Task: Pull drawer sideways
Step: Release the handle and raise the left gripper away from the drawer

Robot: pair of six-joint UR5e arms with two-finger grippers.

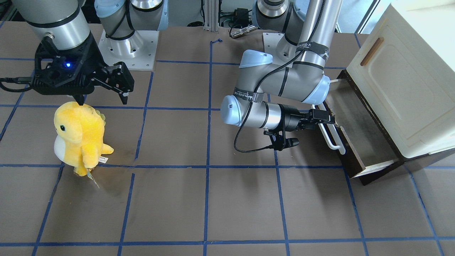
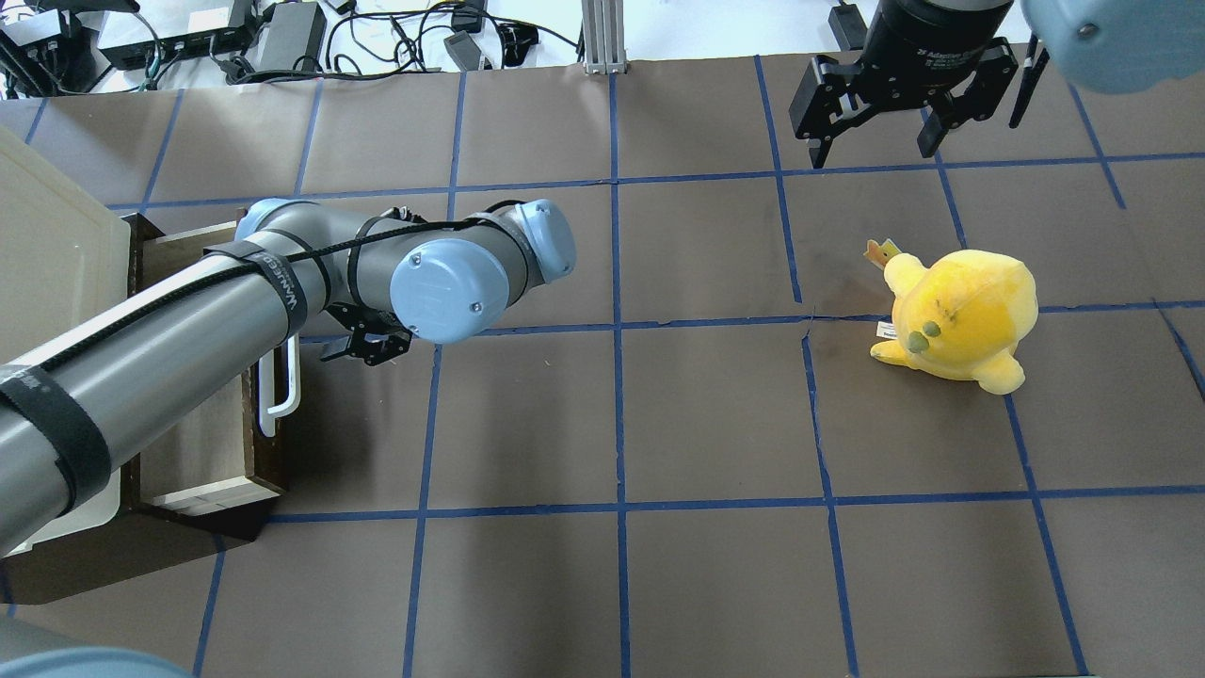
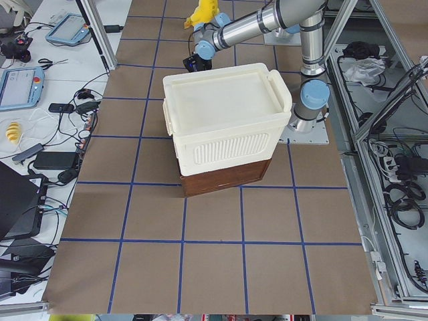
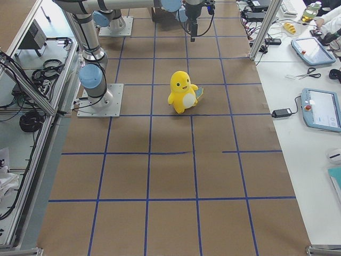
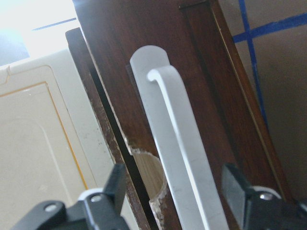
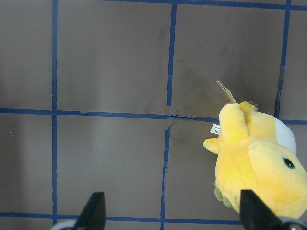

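Note:
The dark brown drawer (image 1: 355, 142) stands pulled out of the cream cabinet (image 1: 398, 89), its pale interior (image 2: 202, 443) showing. Its long white bar handle (image 1: 332, 137) runs along the front and also shows in the overhead view (image 2: 282, 377). My left gripper (image 1: 325, 119) is at the handle's upper end. In the left wrist view the gripper (image 5: 175, 201) is open, with the fingers (image 5: 112, 189) on either side of the white handle (image 5: 177, 143) and gaps to it. My right gripper (image 1: 103, 96) is open and empty, hanging above a yellow plush toy.
The yellow plush toy (image 1: 80, 137) stands on the brown mat with blue grid tape, far from the drawer (image 2: 955, 315). The cabinet panel has a small brown handle (image 1: 371, 51). Robot bases and cables sit along the robot's edge of the table.

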